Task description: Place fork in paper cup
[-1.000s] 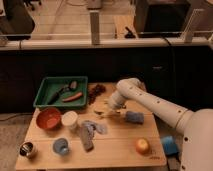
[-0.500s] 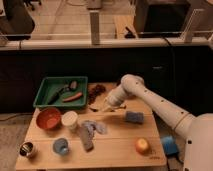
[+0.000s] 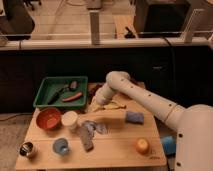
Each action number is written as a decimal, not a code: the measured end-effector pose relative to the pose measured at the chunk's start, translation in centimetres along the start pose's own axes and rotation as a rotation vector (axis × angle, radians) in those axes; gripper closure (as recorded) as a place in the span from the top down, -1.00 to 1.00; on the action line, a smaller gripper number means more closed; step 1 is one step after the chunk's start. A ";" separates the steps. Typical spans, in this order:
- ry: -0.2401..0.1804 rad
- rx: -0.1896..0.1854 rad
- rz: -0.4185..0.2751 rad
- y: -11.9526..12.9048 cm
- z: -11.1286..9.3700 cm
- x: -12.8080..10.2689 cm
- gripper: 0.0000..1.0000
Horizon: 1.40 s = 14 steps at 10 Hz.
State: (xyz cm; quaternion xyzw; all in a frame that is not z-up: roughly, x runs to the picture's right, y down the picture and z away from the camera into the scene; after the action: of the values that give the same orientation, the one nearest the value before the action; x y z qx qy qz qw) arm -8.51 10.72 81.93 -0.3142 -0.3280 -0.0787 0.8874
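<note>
The gripper (image 3: 96, 104) was held low over the wooden surface (image 3: 112, 152), towards 12 o'clock of its middle, just off the 3 o'clock edge of the green tray (image 3: 42, 96), with the white arm reaching in from 4 o'clock. Whether the jaws were apart or together could not be told. A pale yellowish utensil (image 3: 114, 106) was seen just at 3 o'clock of the gripper. The paper cup (image 3: 70, 119) was stood upright at 8 o'clock of the gripper, just beside the orange bowl (image 3: 48, 119), which lay at its 9 o'clock. The fork could not be picked out with certainty. A crumpled grey-blue item (image 3: 88, 133) was lain at 4 o'clock of the paper cup. A light blue cup (image 3: 61, 146) and a shiny metal cup (image 3: 27, 149) were placed near the surface's 7 o'clock corner.
</note>
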 end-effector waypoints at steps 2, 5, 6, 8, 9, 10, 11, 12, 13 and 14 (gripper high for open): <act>0.024 -0.018 -0.099 0.1 0.2 -2.9 -1.00; 0.046 -0.017 -0.166 0.1 -0.4 -4.6 -1.00; 0.054 -0.010 -0.187 0.0 -0.7 -5.2 -1.00; 0.068 -0.012 -0.220 0.0 -0.4 -6.1 -1.00; 0.079 -0.020 -0.246 0.1 0.3 -7.0 -1.00; 0.087 -0.027 -0.266 0.3 0.8 -7.6 -1.00; 0.097 -0.031 -0.283 0.5 1.1 -7.9 -1.00; 0.109 -0.038 -0.306 1.0 1.4 -8.2 -1.00; 0.114 -0.053 -0.334 1.4 2.1 -8.8 -1.00; 0.115 -0.068 -0.358 1.6 2.6 -9.5 -1.00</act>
State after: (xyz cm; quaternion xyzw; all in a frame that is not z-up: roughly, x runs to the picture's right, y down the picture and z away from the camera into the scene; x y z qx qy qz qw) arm -16.67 12.98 76.62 -0.2754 -0.3246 -0.2642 0.8654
